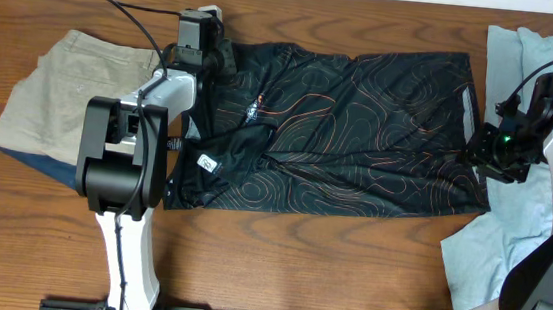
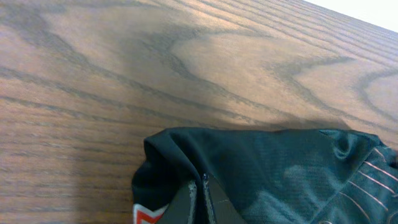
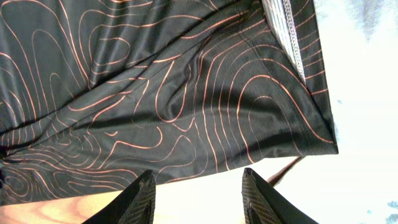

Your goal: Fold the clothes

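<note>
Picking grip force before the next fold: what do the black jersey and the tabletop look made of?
The jersey: thin synthetic knit, probably polyester; fine mesh texture with a slight sheen, printed orange lines, soft creases. The tabletop: wood or wood-look laminate, smooth satin finish; bold grain, which one I cannot tell.

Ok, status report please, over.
Left gripper shut on jersey corner. Right gripper open over hem. Jersey partly folded. Khaki shorts, blue cloth alongside.
</note>
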`<state>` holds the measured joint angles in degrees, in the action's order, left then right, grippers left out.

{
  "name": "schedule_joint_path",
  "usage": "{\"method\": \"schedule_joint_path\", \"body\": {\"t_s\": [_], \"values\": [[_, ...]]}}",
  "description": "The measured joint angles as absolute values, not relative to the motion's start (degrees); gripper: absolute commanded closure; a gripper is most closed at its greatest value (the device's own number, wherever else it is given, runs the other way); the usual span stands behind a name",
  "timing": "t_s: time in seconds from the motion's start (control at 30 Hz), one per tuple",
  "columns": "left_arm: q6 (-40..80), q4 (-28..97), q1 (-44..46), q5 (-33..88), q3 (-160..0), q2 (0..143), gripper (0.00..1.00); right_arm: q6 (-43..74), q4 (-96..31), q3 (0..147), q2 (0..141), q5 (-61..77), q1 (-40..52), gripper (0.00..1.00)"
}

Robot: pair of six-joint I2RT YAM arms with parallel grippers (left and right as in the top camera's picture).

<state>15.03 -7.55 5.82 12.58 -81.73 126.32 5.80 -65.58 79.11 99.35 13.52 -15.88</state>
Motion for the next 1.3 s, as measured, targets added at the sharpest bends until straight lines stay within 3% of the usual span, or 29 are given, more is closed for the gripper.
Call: {"method": "schedule_joint_path", "body": {"t_s": [0.23, 0.37, 0.5, 0.7, 1.0, 1.3], "values": [[15.2, 2.9, 5.7, 15.9, -81.7, 122.7, 0.94, 5.6, -57.0, 79.2, 99.4, 13.5, -15.8, 0.53], [15.2, 12.4, 5.7, 16.6, -81.7, 115.4, 0.94, 5.5, -47.7, 79.2, 99.4, 13.4, -15.5, 0.53], [15.2, 19.0, 5.7, 16.8, -81.8, 108.2, 0.94, 4.4, -36.7, 79.3, 99.6, 12.7, -13.4, 0.46], [15.2, 26.7, 5.7, 16.8, -82.0, 106.7, 0.94, 3.6, -24.3, 79.5, 103.3, 10.5, -10.6, 0.47], [15.2, 32.1, 5.7, 16.8, -82.0, 106.8, 0.94, 3.4, -8.3, 80.0, 115.2, 9.0, -10.6, 0.48], [15.2, 32.8, 5.7, 16.8, -82.0, 106.8, 0.94, 4.4, -1.3, 87.2, 128.7, 6.5, -10.6, 0.48]]}}
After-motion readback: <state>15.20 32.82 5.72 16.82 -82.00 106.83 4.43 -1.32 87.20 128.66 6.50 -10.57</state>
